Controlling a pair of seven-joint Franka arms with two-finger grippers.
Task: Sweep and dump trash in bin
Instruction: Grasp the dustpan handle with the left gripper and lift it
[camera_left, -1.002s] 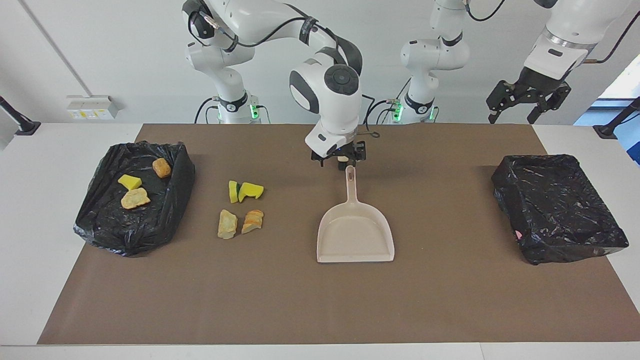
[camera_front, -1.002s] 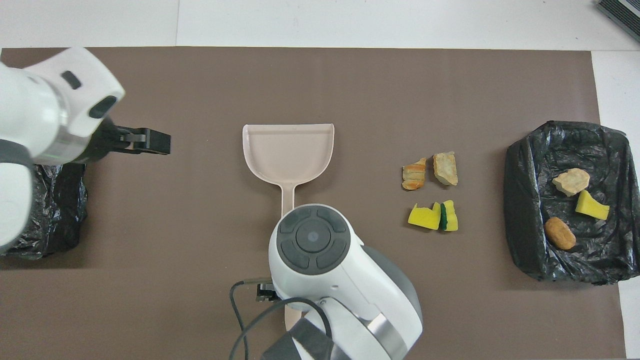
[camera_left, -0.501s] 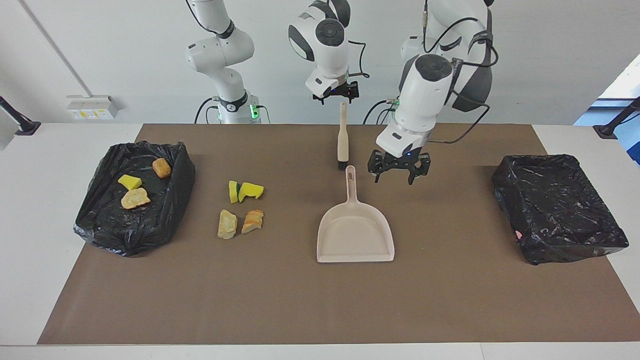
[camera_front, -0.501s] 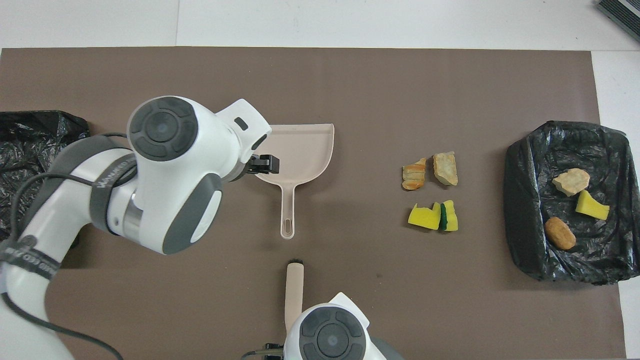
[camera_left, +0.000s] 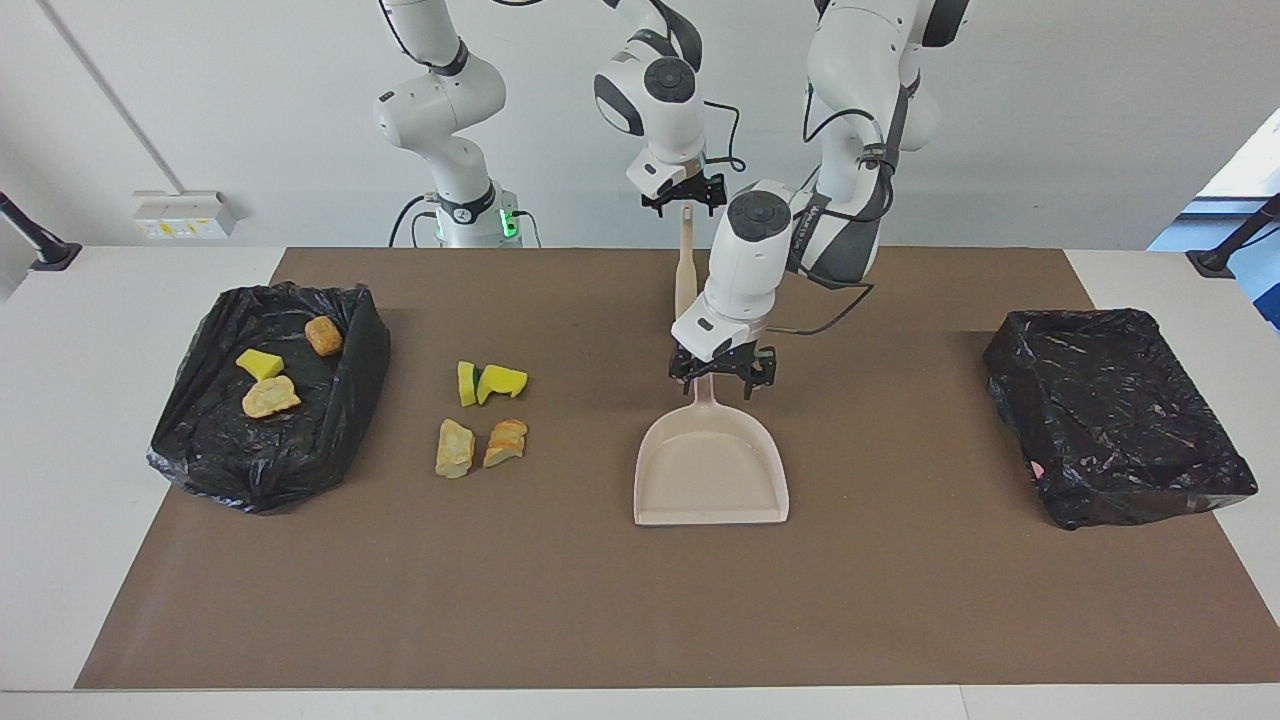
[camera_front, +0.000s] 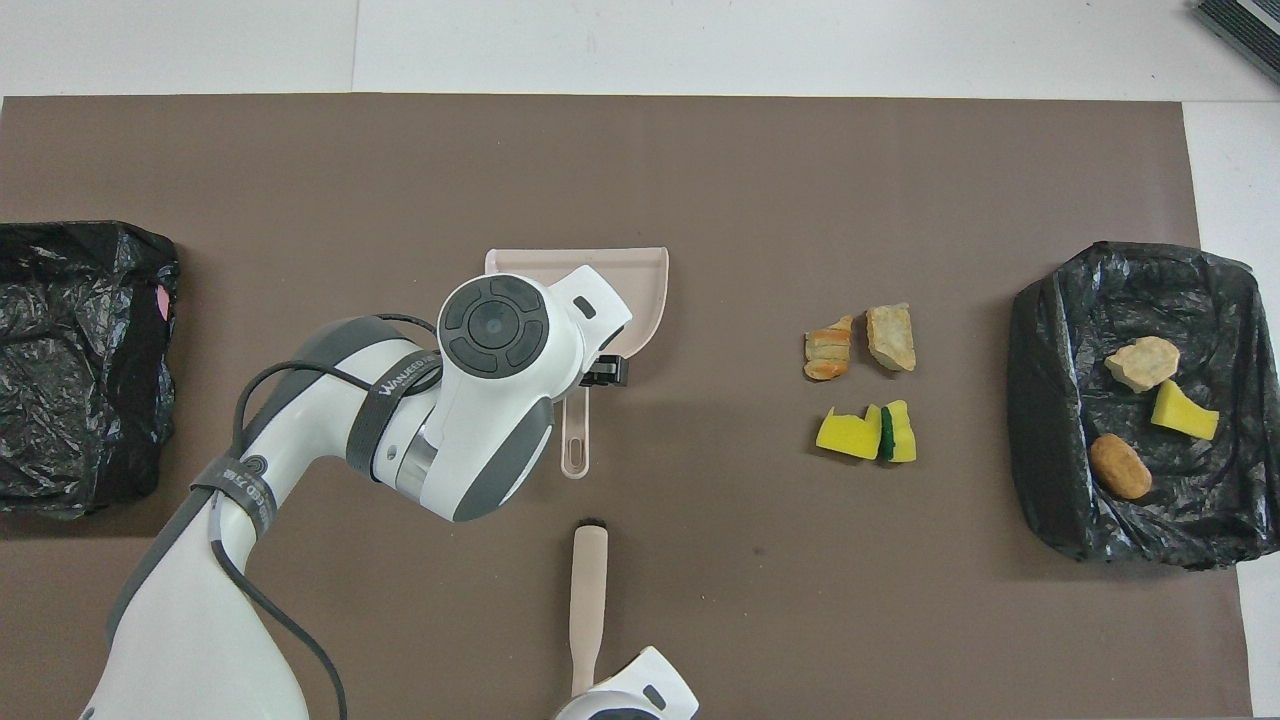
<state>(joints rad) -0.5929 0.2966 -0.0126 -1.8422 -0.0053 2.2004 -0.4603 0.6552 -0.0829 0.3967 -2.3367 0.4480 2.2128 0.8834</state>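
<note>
Four trash scraps lie on the brown mat: two yellow-green sponge chunks (camera_left: 492, 382) (camera_front: 866, 434) and two tan-orange pieces (camera_left: 480, 445) (camera_front: 860, 342). Three more scraps (camera_left: 272, 378) lie in the black-lined bin (camera_left: 330, 440) at the right arm's end. The beige dustpan (camera_left: 710, 470) (camera_front: 640, 285) lies mid-mat, handle toward the robots. My left gripper (camera_left: 722, 378) is low over the handle (camera_front: 575, 445), fingers open on either side of it. My right gripper (camera_left: 685, 203) is open low over a beige brush (camera_left: 685, 270) (camera_front: 588, 590) lying on the mat.
A second black-lined bin (camera_left: 1115, 420) (camera_front: 80, 360) sits at the left arm's end of the mat, with no scraps showing in it. The brown mat (camera_left: 640, 600) covers most of the white table.
My right gripper has come down low over the brush. My left arm has swung in from its end of the table and dropped over the dustpan's handle.
</note>
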